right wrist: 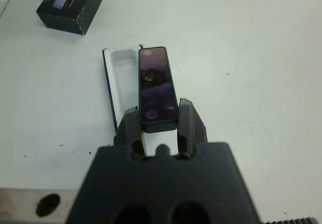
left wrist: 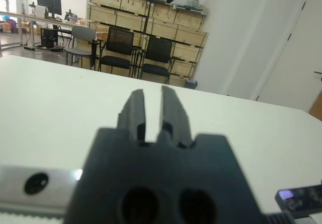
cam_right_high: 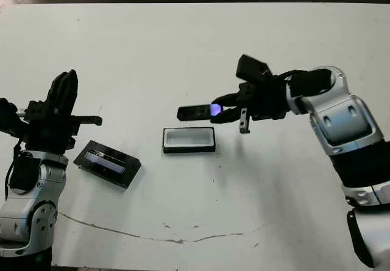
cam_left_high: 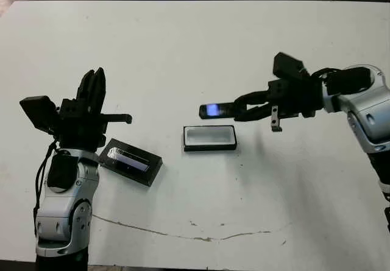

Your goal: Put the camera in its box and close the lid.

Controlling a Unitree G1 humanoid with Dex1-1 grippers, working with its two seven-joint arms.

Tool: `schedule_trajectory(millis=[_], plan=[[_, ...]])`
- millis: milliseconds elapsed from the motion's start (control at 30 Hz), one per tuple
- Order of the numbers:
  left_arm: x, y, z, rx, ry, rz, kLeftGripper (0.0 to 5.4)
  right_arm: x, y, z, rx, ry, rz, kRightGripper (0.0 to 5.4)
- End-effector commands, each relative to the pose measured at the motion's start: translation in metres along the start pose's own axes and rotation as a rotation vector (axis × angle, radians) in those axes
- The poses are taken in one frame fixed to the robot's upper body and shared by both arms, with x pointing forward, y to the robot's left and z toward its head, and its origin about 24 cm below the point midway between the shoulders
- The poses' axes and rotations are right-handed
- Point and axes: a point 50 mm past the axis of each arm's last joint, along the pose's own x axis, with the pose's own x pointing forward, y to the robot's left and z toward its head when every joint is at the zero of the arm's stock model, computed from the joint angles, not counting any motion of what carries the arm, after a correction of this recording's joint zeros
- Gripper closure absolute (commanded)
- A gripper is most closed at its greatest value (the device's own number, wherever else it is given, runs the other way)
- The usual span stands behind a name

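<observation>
My right gripper [cam_left_high: 239,109] is shut on one end of the camera [cam_left_high: 212,109], a slim black bar with a glowing bluish spot. It holds the bar level in the air, just above and behind the box [cam_left_high: 209,137]. The box is a small black tray with a white lining, lying open on the table. In the right wrist view the camera [right wrist: 157,83] juts from between the fingers, partly over the box [right wrist: 119,75]. The lid [cam_left_high: 131,161], a black slab with a shiny panel, lies on the table at the left. My left gripper [cam_left_high: 91,88] is raised beside it, shut and holding nothing.
A thin dark crack [cam_left_high: 183,234] runs across the white table near its front edge. The far table edge [cam_left_high: 195,2] borders a dark floor. In the left wrist view, chairs [left wrist: 118,50] and wooden crates [left wrist: 146,15] stand in the room beyond the table.
</observation>
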Motion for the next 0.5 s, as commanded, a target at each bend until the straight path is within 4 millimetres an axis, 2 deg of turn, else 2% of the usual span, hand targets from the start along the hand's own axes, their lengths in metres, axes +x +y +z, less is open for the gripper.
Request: schedule_trajectory(millis=[33,500], plan=[[-0.004,0.004,-0.007,0.015,0.034,0.011,5.4,0.005,0.005,-0.008,0.012,0.014,0.031,5.39],[-0.005,0.004,-0.008,0.02,0.033,0.009,5.4,0.015,0.016,-0.007,-0.043,0.081,0.078,5.39]])
